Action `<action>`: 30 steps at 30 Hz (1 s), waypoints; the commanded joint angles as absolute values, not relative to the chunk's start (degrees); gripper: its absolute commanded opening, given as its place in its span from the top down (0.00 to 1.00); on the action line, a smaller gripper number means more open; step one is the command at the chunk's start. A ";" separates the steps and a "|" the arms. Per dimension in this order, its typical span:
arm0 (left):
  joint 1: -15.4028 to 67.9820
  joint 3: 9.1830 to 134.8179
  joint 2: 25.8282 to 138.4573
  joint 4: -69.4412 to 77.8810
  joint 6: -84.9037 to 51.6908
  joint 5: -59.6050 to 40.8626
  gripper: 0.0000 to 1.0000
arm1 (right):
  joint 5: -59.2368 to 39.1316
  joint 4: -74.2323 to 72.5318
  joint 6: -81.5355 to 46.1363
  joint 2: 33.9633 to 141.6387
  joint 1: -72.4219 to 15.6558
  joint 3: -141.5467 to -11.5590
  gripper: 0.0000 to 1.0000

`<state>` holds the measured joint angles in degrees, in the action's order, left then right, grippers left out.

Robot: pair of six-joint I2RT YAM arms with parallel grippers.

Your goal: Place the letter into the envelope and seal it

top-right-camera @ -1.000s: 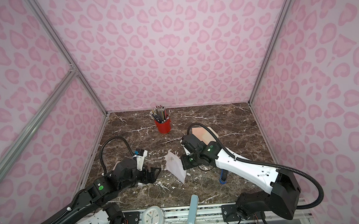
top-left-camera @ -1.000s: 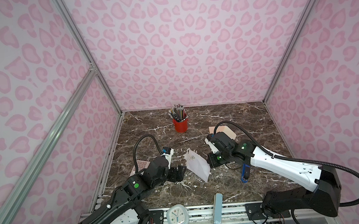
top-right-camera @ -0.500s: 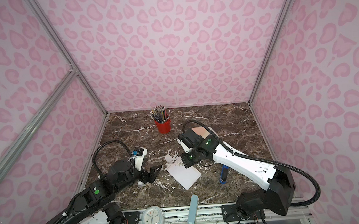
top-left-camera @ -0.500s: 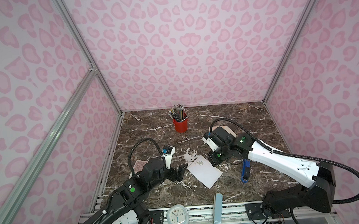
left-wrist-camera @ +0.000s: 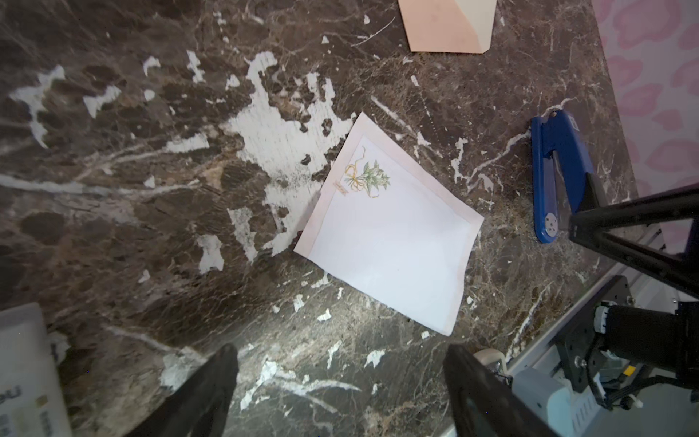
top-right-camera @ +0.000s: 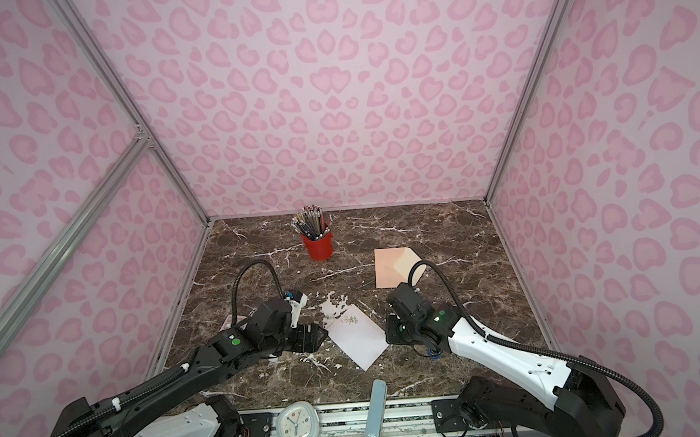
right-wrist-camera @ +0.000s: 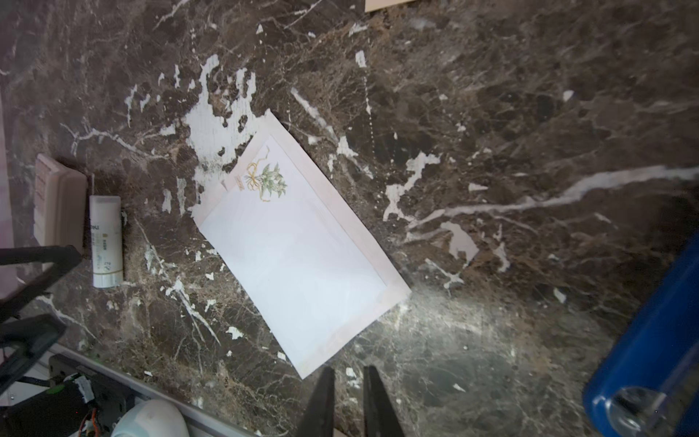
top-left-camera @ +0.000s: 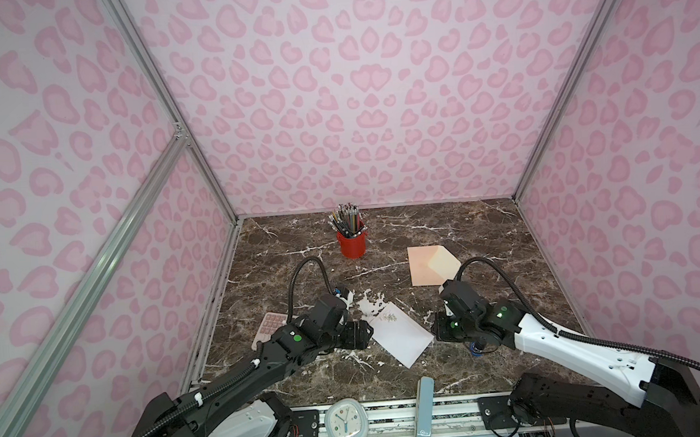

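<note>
The letter [top-left-camera: 398, 334] [top-right-camera: 357, 336], a white sheet with a small green plant drawing, lies flat on the marble near the front middle, free of both grippers. In the wrist views the letter [left-wrist-camera: 393, 234] [right-wrist-camera: 299, 253] shows whole. My left gripper [top-left-camera: 361, 333] [left-wrist-camera: 340, 352] stands wide open just left of it, with nothing between its fingers. My right gripper [top-left-camera: 436, 330] [right-wrist-camera: 350, 372] hovers at the sheet's right corner, its jaws parted by a narrow gap with only marble between them. The peach envelope [top-left-camera: 430, 264] [top-right-camera: 394, 267] [left-wrist-camera: 446, 26] lies farther back on the right, its pale flap open.
A red cup of pencils [top-left-camera: 352, 244] stands at the back middle. A pink calculator [top-left-camera: 267, 329] and a white glue stick [right-wrist-camera: 107, 242] lie by the left arm. A blue stapler [left-wrist-camera: 556, 174] sits under the right arm. A clock [top-left-camera: 346, 423] rests on the front rail.
The letter, held tilted up by the right gripper a second ago, now lies flat. The right gripper let go, parted slightly and drew back to the right. The left gripper stayed open.
</note>
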<state>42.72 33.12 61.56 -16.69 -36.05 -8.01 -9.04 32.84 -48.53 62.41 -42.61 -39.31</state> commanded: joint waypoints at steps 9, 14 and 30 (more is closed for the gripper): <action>34.92 27.82 69.67 1.03 -49.18 -22.24 0.24 | -13.87 20.22 -52.63 67.53 -40.67 -36.20 0.92; 34.54 28.69 73.34 3.06 -49.07 -23.38 0.29 | -14.75 16.71 -53.01 70.16 -40.56 -35.29 0.95; 34.01 31.25 84.45 6.35 -48.14 -24.43 0.44 | -16.13 14.62 -51.86 76.17 -40.01 -34.34 0.96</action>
